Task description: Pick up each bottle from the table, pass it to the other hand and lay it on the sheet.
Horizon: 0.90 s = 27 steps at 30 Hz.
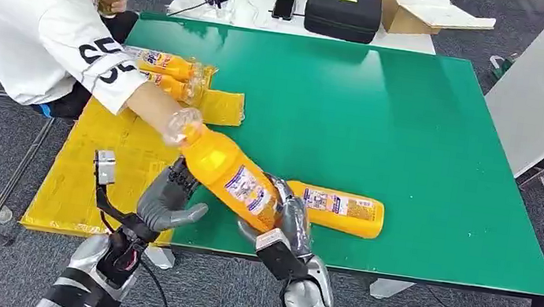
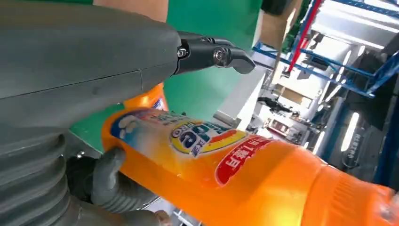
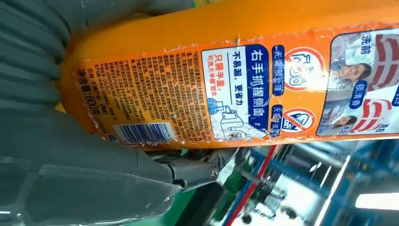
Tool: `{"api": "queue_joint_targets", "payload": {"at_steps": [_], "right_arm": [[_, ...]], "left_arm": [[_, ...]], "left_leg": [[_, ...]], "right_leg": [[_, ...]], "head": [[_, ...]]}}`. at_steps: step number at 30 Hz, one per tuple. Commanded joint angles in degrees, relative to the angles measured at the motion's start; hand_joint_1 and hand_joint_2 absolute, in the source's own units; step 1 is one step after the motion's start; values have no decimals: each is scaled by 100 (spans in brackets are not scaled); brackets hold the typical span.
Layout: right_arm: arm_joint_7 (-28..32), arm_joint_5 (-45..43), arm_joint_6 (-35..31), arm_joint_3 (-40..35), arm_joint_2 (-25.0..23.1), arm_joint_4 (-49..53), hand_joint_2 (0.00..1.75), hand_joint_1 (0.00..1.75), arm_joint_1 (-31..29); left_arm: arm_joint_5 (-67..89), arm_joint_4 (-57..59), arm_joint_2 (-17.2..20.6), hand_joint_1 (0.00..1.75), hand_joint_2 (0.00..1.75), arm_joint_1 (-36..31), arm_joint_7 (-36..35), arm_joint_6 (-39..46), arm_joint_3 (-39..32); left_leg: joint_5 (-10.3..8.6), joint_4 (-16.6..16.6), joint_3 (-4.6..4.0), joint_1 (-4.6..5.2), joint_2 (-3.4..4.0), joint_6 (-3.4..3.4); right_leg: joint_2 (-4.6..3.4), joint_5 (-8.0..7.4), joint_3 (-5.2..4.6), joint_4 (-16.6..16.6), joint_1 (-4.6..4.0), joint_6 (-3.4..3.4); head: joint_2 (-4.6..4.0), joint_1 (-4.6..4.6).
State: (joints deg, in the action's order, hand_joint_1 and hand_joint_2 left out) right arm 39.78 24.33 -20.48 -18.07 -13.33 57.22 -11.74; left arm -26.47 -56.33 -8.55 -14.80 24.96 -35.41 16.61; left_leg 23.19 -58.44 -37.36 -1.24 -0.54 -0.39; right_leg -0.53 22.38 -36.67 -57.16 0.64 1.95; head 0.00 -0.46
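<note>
While our right hand (image 1: 286, 231) grips the bottle (image 1: 230, 173) base above the table (image 1: 413, 140) edge, our left hand (image 1: 168, 195), fingers spread, should wrap its neck before release toward the sheet (image 1: 92, 169).

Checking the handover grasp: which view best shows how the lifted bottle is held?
Head view: it shows the whole lifted bottle tilted above the table's near edge, the right hand gripping its base and the left hand beside its upper part. The wrist views show close-ups of its label and part of each hand.
</note>
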Motion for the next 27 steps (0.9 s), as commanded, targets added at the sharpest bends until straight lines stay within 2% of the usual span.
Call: {"api": "queue_joint_targets", "payload": {"at_steps": [1,2,8,9,10,17,24,25,26,27], "right_arm": [[-16,71,152,-323,-105,-941,175,175,-396],[-93,346,34,-559,-163,-1224,175,175,-473],[-104,283,252,-882,-431,-2382,175,175,-671],[-105,292,232,-899,-429,-2438,175,175,-681],[-154,232,271,-857,-429,-2495,175,175,-692],[-336,342,321,-912,-412,-2634,175,173,-775],[-321,349,257,-910,-504,-2714,175,175,-842],[-304,299,231,-863,-507,-2690,175,175,-834],[-299,288,231,-853,-504,-2678,175,175,-835],[-299,288,231,-853,-504,-2678,175,175,-835]], "left_arm": [[-71,533,163,0,175,-309,-68,-40,241],[-223,632,127,0,175,-359,-68,-195,236],[-918,501,48,0,175,-307,-288,-621,215],[-1015,436,37,0,175,-276,-313,-685,213],[-1196,338,24,0,175,-218,-409,-748,199],[-1147,326,44,0,175,-181,-496,-608,293],[-198,785,172,0,175,-383,22,-244,577],[63,746,173,16,175,-377,193,-60,575],[78,753,170,58,175,-377,188,-48,558],[78,753,170,136,175,-377,188,-48,558]], "left_leg": [[3,4,16,3,7,5],[10,4,35,3,13,9],[7,8,30,-1,14,4],[14,11,54,2,16,8],[7,7,29,1,6,6],[14,1,38,2,2,11],[4,4,21,3,-3,5],[1,4,10,1,-1,4],[9,4,30,2,1,7],[5,4,16,2,4,5]], "right_leg": [[-1,2,14,4,0,-3],[-4,6,32,5,-1,-6],[-5,4,25,8,-4,-7],[-4,11,46,9,-3,-11],[3,7,25,6,-3,-6],[10,15,37,3,-2,-6],[12,9,19,1,0,-7],[8,4,7,3,-1,-5],[9,12,27,2,-2,-9],[4,6,12,2,0,-5]], "head": [[0,0],[0,0],[2,0],[0,0],[0,-2],[0,0],[0,-2],[2,0],[0,-2],[0,0]]}}
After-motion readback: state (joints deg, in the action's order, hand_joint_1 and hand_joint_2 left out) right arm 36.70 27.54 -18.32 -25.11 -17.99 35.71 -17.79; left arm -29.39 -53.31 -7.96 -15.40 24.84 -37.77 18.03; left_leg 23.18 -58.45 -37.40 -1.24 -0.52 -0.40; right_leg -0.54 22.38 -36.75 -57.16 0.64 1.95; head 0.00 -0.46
